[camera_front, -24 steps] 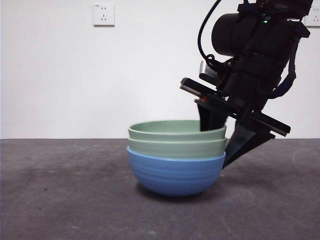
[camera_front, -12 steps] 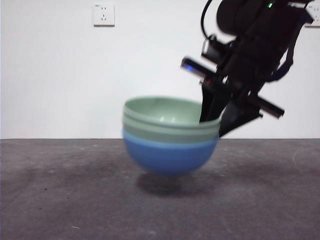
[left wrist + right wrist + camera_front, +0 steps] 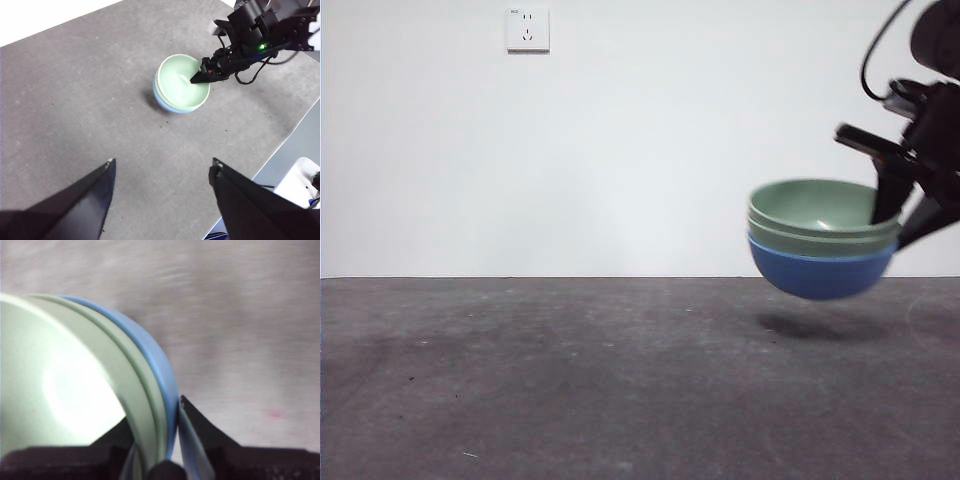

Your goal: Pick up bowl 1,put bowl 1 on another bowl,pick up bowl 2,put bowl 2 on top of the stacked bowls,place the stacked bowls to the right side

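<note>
Stacked bowls (image 3: pixel 820 240) — two pale green ones nested in the blue bowl (image 3: pixel 818 275) — hang clear of the grey table (image 3: pixel 570 380), off toward one side of the front view, with their shadow on the surface beneath. The right gripper (image 3: pixel 165 435) pinches the stack at its rim, one jaw inside the top bowl and one against the blue wall outside, so all three rims are clamped together. The bowls look rigid, smooth and probably light; glazed or plastic walls would be slippery, and a one-sided rim hold lets the stack tilt, so level carriage seems wise.

The left gripper (image 3: pixel 160 200) waits high above the table, its jaws spread wide and holding nothing.

Only the left wrist view shows the stack from above (image 3: pixel 182 83), with table all round it and the edge nearby. Only the right wrist view shows the layered rims between the jaws (image 3: pixel 150 390) — though it is blurred, so the depth of the grip is uncertain. The front view alone shows the gap beneath the blue bowl.
</note>
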Robot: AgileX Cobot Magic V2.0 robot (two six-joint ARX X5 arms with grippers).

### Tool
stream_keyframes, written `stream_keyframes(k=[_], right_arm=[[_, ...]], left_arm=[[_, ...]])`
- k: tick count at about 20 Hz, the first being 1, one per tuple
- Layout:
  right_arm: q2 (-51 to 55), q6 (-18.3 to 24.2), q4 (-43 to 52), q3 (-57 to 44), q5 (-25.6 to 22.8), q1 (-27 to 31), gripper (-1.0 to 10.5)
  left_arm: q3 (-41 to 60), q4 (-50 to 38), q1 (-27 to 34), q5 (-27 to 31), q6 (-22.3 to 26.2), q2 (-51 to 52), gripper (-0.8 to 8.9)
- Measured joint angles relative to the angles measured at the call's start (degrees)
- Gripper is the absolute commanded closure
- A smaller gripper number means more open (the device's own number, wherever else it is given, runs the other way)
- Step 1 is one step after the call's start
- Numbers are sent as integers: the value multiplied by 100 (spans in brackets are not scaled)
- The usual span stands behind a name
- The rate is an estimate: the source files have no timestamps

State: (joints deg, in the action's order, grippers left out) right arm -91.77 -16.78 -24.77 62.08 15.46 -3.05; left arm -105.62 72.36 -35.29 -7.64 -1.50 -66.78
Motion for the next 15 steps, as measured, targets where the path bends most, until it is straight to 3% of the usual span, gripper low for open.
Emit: stream_keyframes(k=[10,13,15], right_arm=[[-739,136,87,87,109,208,949],[-745,177,101,92,114,208,744],[-782,203,74,90,107,195,716]], left_arm=[[0,35,0,0,0,0,494],[0,85,2,2,0,0,495],[0,85,0,2,0,0,494]])
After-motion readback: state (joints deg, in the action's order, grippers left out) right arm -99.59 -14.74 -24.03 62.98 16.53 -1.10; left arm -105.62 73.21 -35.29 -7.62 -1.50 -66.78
